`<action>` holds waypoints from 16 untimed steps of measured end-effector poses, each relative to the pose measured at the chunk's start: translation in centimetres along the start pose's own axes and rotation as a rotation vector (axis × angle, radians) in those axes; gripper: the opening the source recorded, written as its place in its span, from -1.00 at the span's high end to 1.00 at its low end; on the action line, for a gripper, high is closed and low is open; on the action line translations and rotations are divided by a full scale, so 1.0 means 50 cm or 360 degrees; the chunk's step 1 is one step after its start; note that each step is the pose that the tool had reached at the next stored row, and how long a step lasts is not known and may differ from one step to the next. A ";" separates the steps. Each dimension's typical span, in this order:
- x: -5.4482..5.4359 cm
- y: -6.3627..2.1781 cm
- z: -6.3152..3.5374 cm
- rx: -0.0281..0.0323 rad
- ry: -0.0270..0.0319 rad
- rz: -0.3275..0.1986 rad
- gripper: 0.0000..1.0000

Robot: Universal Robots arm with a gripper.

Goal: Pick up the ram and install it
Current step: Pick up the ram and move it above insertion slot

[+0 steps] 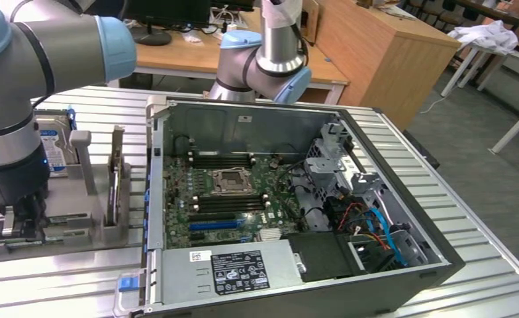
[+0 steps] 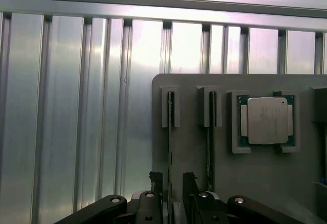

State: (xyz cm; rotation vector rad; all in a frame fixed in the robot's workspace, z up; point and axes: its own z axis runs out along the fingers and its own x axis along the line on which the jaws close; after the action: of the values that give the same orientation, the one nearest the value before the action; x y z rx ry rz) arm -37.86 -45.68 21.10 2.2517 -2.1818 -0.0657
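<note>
Exterior view, lower left: you see the gripper (image 1: 21,222) down on a grey fixture plate (image 1: 74,228), beside the open computer case (image 1: 436,258). This view gives you the case interior:
- motherboard (image 1: 180,192)
- bare processor socket (image 1: 233,179)
- black memory slots (image 1: 220,159), empty
- blue slot (image 1: 214,224)

A hard drive (image 1: 55,142) stands behind the arm, at the exterior view's left.

The wrist view gives you what the arm's bulk hides there. The ram (image 2: 169,147) stands on edge in a narrow holder of the fixture plate (image 2: 265,183), seen as a thin line. A second thin stick (image 2: 209,147) stands in the neighbouring holder. A processor chip (image 2: 264,120) sits in its own nest just beside that. The slatted metal table (image 2: 76,106) lies around the plate.

Writing:
- The power supply label (image 1: 239,270) has a white and black panel, with print too small to read.
- The hard drive sticker is blue and white, unreadable.
- The processor chip lid carries faint lines of print that you can't make out.

Jaws: the gripper (image 2: 172,179) stands partly apart, one finger on each side of the ram's edge, with the stick in the gap. There is visible space on at least one side. You can't tell whether either finger touches it. The ram is in its holder on the plate, not in the motherboard.
</note>
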 end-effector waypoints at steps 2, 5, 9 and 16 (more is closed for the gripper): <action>0.000 0.000 0.006 0.00000 0.00000 0.0000 0.40; 0.000 0.000 0.010 -0.00002 -0.00001 0.0000 0.40; 0.000 -0.003 0.011 0.00004 -0.00069 0.0000 0.40; 0.001 -0.023 0.010 0.00003 -0.00125 0.0000 0.40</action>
State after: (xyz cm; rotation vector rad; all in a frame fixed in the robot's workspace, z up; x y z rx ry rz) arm -36.73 -45.68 20.56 2.2558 -2.1854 -0.0745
